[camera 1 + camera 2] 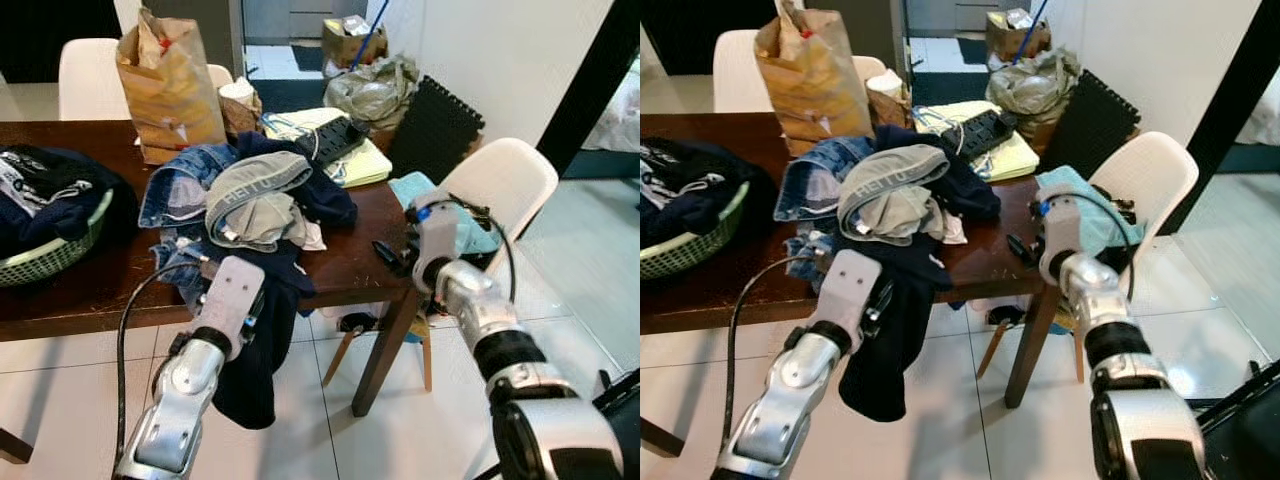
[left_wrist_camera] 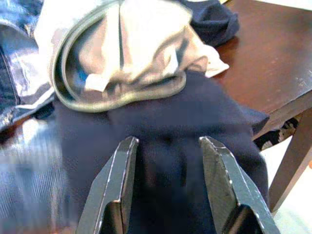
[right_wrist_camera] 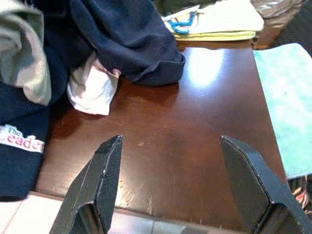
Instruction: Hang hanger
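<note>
- Far left on the table (image 1: 60, 290): we note a green basket (image 1: 55, 255) heaped with dark clothes (image 1: 40, 195).
- Behind it, a brown paper bag (image 1: 170, 85) stands upright near the table's far edge.
- Our left gripper (image 2: 168, 192) reaches forward to the front edge, forearm angled up from below; fingers parted, set against a navy garment (image 1: 255, 350) that hangs over the edge. They do not pinch the cloth.
- Mid-table: a pile with jeans (image 1: 175, 185) and a grey-green piece (image 1: 255, 195) on top.
- Our right gripper (image 3: 168, 187) is held level at the table's right end, fingers spread wide over bare wood, holding nothing.
- White chair (image 1: 505, 180) beside it carries a teal cloth (image 1: 470, 232).
- Hanger: we cannot pick one out.
</note>
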You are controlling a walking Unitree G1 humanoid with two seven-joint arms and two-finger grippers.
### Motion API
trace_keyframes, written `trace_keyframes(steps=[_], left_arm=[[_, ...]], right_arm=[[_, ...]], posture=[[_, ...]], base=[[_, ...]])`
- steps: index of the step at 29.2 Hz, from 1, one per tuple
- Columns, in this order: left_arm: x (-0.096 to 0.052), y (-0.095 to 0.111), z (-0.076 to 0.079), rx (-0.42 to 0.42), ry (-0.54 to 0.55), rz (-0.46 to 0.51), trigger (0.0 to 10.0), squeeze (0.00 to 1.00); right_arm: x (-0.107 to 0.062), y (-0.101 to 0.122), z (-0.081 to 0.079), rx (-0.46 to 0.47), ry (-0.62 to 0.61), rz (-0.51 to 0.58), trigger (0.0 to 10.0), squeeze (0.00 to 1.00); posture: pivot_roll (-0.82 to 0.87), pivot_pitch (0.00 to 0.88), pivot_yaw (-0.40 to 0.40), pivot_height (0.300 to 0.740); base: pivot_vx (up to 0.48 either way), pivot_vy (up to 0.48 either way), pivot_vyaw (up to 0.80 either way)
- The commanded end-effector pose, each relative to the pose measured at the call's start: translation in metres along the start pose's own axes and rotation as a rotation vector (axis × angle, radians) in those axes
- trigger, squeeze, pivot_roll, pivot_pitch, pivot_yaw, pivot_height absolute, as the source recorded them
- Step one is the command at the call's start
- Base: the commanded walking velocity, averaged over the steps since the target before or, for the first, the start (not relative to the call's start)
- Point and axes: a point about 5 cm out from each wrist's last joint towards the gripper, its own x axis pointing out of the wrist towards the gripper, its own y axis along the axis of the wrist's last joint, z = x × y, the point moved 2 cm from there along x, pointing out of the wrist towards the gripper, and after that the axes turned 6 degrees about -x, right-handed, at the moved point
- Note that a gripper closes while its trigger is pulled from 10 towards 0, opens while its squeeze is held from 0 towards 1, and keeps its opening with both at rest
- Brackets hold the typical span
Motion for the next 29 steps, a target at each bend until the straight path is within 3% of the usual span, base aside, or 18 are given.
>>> trace_keyframes(steps=[1,4,5,7,8,9,10,12,13,15,16,17,19,22,23,25,29], left_arm=[[0.002,0.008,0.0,-0.012,0.023,0.01,10.0,0.0],[0.006,0.018,-0.004,-0.052,0.078,0.035,10.0,0.0],[0.009,0.033,-0.006,-0.066,0.09,0.093,10.0,0.0],[0.009,0.033,-0.006,-0.066,0.09,0.093,10.0,0.0],[0.01,0.051,-0.007,-0.077,0.074,0.167,10.0,0.0],[0.01,0.051,-0.007,-0.077,0.074,0.167,10.0,0.0],[0.011,0.066,-0.006,-0.073,0.042,0.218,10.0,0.0],[0.011,0.066,-0.006,-0.073,0.042,0.218,10.0,0.0],[0.012,0.077,-0.01,-0.06,0.057,0.251,10.0,0.0],[0.012,0.077,-0.01,-0.06,0.057,0.251,10.0,0.0],[0.012,0.079,-0.022,-0.061,0.125,0.256,10.0,0.0],[0.012,0.079,-0.022,-0.061,0.125,0.256,10.0,0.0],[0.01,0.072,-0.049,-0.064,0.253,0.24,10.0,0.0],[0.01,0.072,-0.049,-0.064,0.253,0.24,10.0,0.0],[0.009,0.064,-0.061,-0.071,0.313,0.206,10.0,0.0],[0.006,0.058,-0.07,-0.069,0.358,0.182,10.0,0.0],[0.004,0.055,-0.075,-0.061,0.381,0.165,10.0,0.0]], right_arm=[[-0.002,-0.003,0.001,0.025,-0.025,0.003,10.0,0.0],[-0.005,-0.008,0.001,0.053,-0.057,0.009,10.0,0.0],[-0.007,-0.008,0.001,0.082,-0.085,0.024,10.0,0.0],[-0.007,-0.008,0.001,0.082,-0.085,0.024,10.0,0.0],[-0.008,-0.007,0.0,0.095,-0.101,0.036,10.0,0.0],[-0.008,-0.007,0.0,0.095,-0.101,0.036,10.0,0.0],[-0.008,-0.006,-0.001,0.101,-0.107,0.043,10.0,0.0],[-0.008,-0.006,-0.001,0.101,-0.107,0.043,10.0,0.0],[-0.008,-0.005,-0.003,0.101,-0.112,0.05,10.0,0.0],[-0.008,-0.005,-0.003,0.101,-0.112,0.05,10.0,0.0],[-0.008,0.0,-0.005,0.113,-0.119,0.089,10.0,0.0],[-0.008,0.0,-0.005,0.113,-0.119,0.089,10.0,0.0],[-0.011,0.013,-0.011,0.175,-0.124,0.205,10.0,0.0],[-0.011,0.013,-0.011,0.175,-0.124,0.205,10.0,0.0],[-0.014,0.019,-0.014,0.202,-0.123,0.258,10.0,0.0],[-0.017,0.022,-0.016,0.222,-0.116,0.287,10.0,0.0],[-0.018,0.024,-0.019,0.235,-0.11,0.302,10.0,0.0]], posture=[[0.02,0.043,-0.018,0.74],[0.02,0.039,-0.018,0.74],[0.02,0.032,-0.018,0.74],[0.02,0.032,-0.018,0.74],[0.01,0.028,-0.017,0.74],[0.01,0.028,-0.017,0.74],[0.02,0.026,-0.016,0.74],[0.02,0.026,-0.016,0.74],[0.02,0.022,-0.017,0.74],[0.02,0.022,-0.017,0.74],[0.02,0.018,-0.017,0.74],[0.02,0.018,-0.017,0.74],[0.02,0.025,-0.014,0.74],[0.02,0.025,-0.014,0.74],[0.02,0.033,-0.012,0.74],[0.02,0.036,-0.013,0.74],[0.03,0.041,-0.013,0.74]], base=[[0.0,0.0,0.0],[0.0,0.0,0.0],[0.0,0.0,0.0],[0.0,0.0,0.0],[0.0,0.0,0.0],[0.0,0.0,0.0],[0.0,0.0,0.0],[0.0,0.0,0.0],[0.0,0.0,0.0],[0.0,0.0,0.0],[0.0,0.0,0.0],[0.0,0.0,0.0],[0.0,0.0,0.0],[0.0,0.0,0.0],[0.0,0.0,0.0],[0.0,0.0,0.0],[0.0,0.0,0.0]])
